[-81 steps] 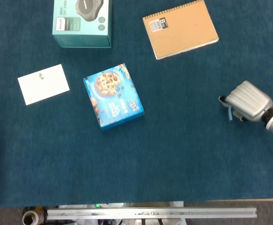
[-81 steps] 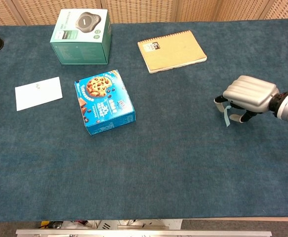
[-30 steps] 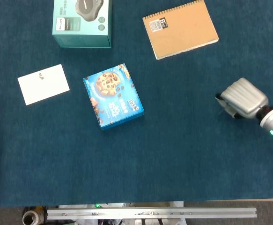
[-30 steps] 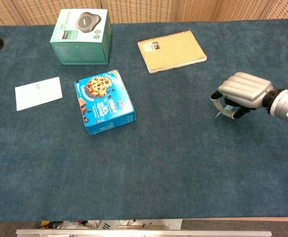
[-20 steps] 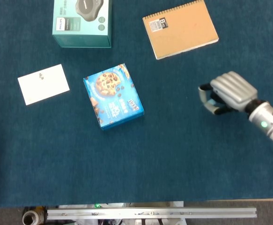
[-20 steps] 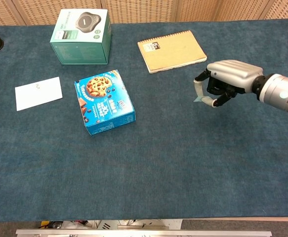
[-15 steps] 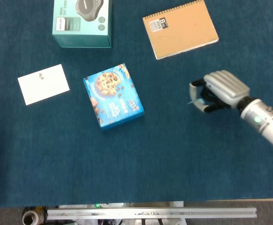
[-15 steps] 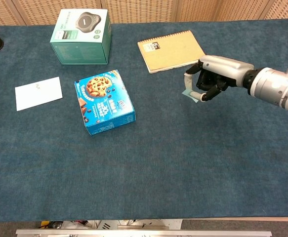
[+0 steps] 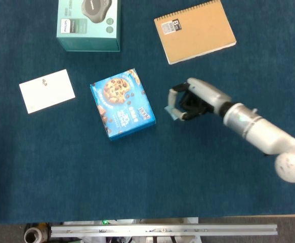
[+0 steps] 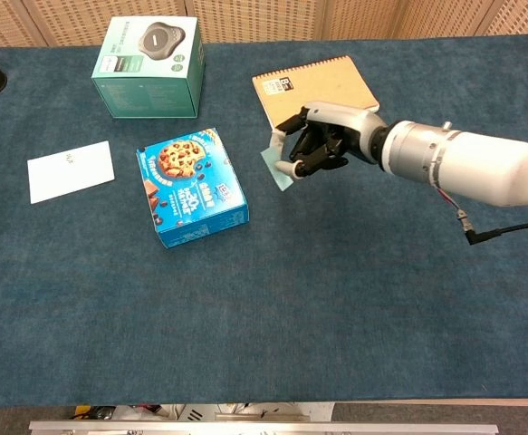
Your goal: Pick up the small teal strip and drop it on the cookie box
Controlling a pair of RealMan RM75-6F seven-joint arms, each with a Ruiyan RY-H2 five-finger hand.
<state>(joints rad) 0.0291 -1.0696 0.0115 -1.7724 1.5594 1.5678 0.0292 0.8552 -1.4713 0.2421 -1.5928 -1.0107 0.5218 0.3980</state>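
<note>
**Right hand holds the teal strip just right of the cookie box**

A dark blue tabletop [image 9: 198,177] seen from above and from the chest. The robot's right hand [image 9: 190,101] reaches in from the right on a silver arm, raised above the cloth. Its fingers [image 10: 302,166] curl around the small teal strip [image 10: 277,167], which hangs from the hand's left side. The strip is near the right edge of the blue cookie box [image 9: 122,104] but apart from it, not yet over it. The box lies flat near the middle, turned at a slight angle. A white card [image 9: 47,90] lies to its left. At the far edge stand a green product box [image 9: 89,24] on the left and a tan spiral notebook [image 9: 194,30] on the right. The left hand appears in neither view.
</note>
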